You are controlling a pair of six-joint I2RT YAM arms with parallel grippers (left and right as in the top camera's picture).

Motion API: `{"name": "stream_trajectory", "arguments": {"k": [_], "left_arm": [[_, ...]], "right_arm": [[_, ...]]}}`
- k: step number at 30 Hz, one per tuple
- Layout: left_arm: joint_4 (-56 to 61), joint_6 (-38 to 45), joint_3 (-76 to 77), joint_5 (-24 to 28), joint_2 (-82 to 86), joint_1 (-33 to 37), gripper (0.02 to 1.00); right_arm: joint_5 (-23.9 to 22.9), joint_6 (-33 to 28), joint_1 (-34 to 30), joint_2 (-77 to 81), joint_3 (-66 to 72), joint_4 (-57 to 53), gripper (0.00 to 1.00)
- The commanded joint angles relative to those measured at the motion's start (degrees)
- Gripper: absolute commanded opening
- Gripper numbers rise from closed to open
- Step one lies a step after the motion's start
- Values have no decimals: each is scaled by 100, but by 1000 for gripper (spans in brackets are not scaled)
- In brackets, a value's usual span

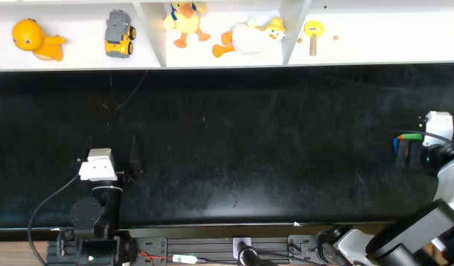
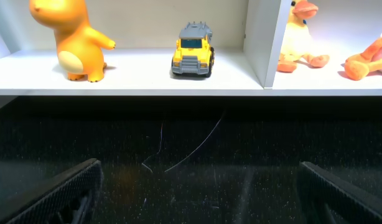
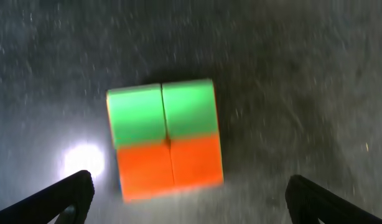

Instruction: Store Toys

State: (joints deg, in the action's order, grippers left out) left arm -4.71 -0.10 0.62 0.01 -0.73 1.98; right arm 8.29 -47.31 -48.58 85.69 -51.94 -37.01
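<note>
A two-by-two puzzle cube (image 3: 166, 140), showing green and orange faces, lies on the black mat right under my right gripper (image 3: 190, 183). That gripper is open, with one finger on each side of the cube and neither touching it. From above, the cube (image 1: 409, 137) peeks out beside the right gripper (image 1: 404, 151) at the mat's right edge. My left gripper (image 2: 200, 165) is open and holds nothing. It hangs low over the mat at front left (image 1: 133, 159) and faces the shelf.
The white shelf (image 1: 212, 60) along the back holds an orange dinosaur figure (image 1: 38, 38), a yellow toy truck (image 1: 119, 33), a plush duck (image 1: 186, 21), a white plush duck lying down (image 1: 249, 37) and a yellow rattle (image 1: 313, 32). White dividers split it into compartments.
</note>
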Motion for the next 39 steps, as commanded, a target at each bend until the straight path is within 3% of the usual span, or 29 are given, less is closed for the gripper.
{"name": "stream_trajectory", "arguments": {"k": [1,11,20,23,29,39], "left_arm": [[-9,-85,-17,44,57,31,998],[-9,-85,-17,44,57,31,998],[-9,-85,-17,44,57,31,998],[-9,-85,-17,44,57,31,998],[-9,-85,-17,44,57,31,996],[-9,-85,-17,44,57,31,998]], "right_arm": [[223,238,68,256,20,190,1000],[332,669,68,496,20,369,820],[328,1008,68,492,20,577,544],[328,1016,70,452,20,560,529],[330,1615,319,-79,-11,560,516],[256,3108,1604,-173,-1283,612,509]]}}
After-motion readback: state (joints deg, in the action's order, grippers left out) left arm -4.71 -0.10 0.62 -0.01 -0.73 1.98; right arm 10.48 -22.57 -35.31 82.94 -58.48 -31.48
